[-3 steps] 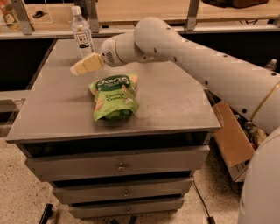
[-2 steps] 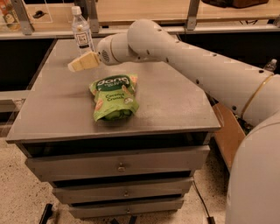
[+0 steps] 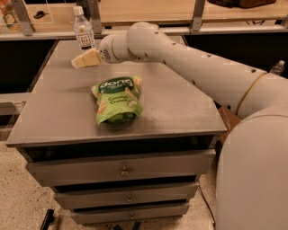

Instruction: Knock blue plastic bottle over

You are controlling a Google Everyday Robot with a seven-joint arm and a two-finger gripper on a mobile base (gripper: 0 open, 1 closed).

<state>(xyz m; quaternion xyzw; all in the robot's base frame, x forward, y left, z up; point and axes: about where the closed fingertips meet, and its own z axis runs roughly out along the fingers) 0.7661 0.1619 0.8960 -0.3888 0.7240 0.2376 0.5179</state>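
Note:
The blue plastic bottle (image 3: pixel 83 30) is a clear water bottle with a white cap and a dark-and-white label. It stands upright at the far left edge of the grey cabinet top (image 3: pixel 180 99). My gripper (image 3: pixel 78 61) has cream fingers pointing left. It hovers just in front of the bottle's lower part, a short gap from its base. The white arm reaches in from the right.
A green snack bag (image 3: pixel 116 99) lies flat in the middle of the cabinet top. Drawers (image 3: pixel 121 168) are below the front edge. A wooden shelf with metal posts (image 3: pixel 196 13) runs behind. A tiny clear bottle (image 3: pixel 276 68) shows at the far right.
My gripper has drifted a little left and toward the bottle. The bottle still stands upright and the snack bag has not moved.

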